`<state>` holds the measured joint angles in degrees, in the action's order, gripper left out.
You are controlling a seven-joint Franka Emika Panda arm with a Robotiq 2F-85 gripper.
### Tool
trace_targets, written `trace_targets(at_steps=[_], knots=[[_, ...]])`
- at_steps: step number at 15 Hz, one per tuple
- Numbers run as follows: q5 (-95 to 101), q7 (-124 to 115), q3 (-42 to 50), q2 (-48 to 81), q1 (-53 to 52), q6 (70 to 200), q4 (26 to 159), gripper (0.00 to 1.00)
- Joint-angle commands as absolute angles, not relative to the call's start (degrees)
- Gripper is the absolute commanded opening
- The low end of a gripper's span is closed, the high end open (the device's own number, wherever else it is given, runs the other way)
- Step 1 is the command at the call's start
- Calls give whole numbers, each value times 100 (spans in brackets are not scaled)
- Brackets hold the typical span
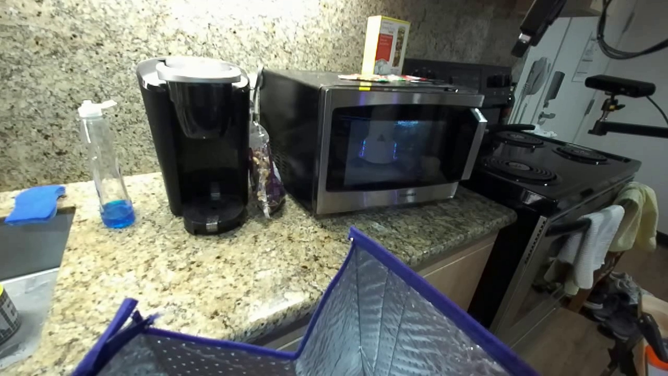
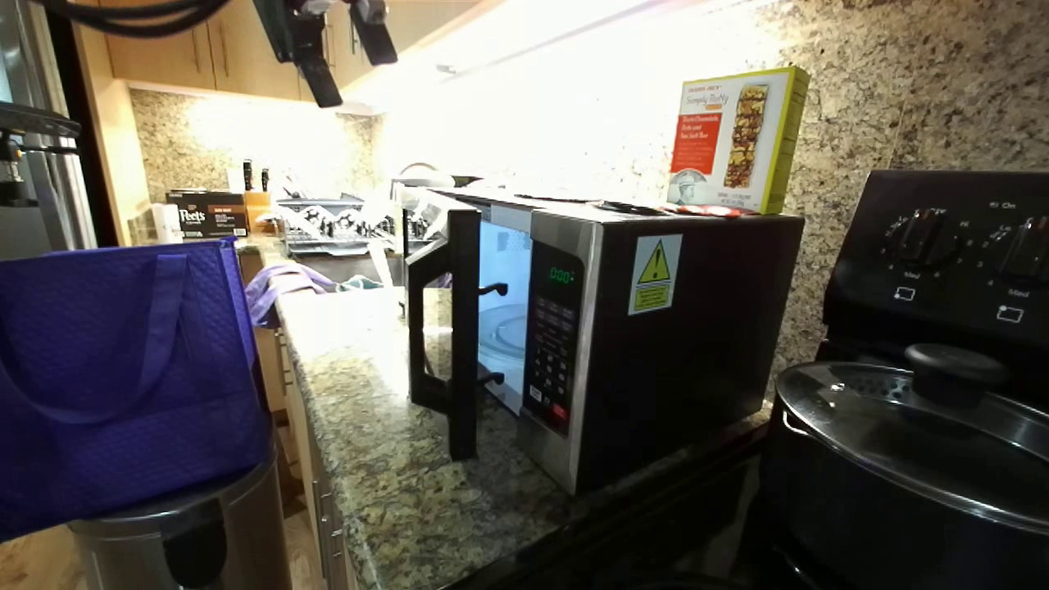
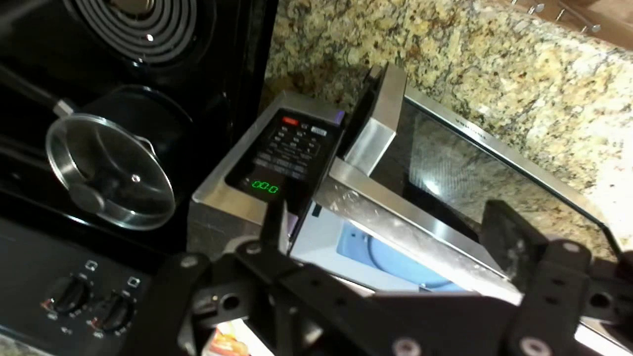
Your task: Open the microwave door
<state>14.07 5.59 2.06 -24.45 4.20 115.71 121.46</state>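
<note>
The microwave (image 1: 295, 130) is a boxy oven on the granite counter, with a steel-framed front; its dark side shows in an exterior view (image 2: 697, 344). Its door (image 1: 386, 149) is partly open, swung out from the control panel (image 2: 557, 336) side. The lit interior and turntable show through the gap in an exterior view and in the wrist view (image 3: 395, 257). The door handle (image 1: 476, 143) is a steel bar at the door's free edge. My gripper (image 2: 352, 74) is open and empty, above the microwave. In the wrist view the open fingers (image 3: 385, 212) stand apart above the door's top edge.
A snack bar box (image 2: 733, 139) stands on the microwave. A black coffee maker (image 1: 203, 146) stands beside it. The black stove (image 1: 563, 156) with a lidded pot (image 2: 910, 475) is on the control-panel side. A purple insulated bag (image 2: 123, 369) stands before the counter.
</note>
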Motion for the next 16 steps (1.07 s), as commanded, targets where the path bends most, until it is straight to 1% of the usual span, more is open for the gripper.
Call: trace_targets(at_steps=[1,4,11,16], knots=[[1421,663,214,-2308,334,11555,11970,100],[1433,764,202,-2104,295,11550,11782,100],[869,2522,632,-1333,-32,12297,11642,100],[787,3254,651,-937,-1,12117,11563,100]])
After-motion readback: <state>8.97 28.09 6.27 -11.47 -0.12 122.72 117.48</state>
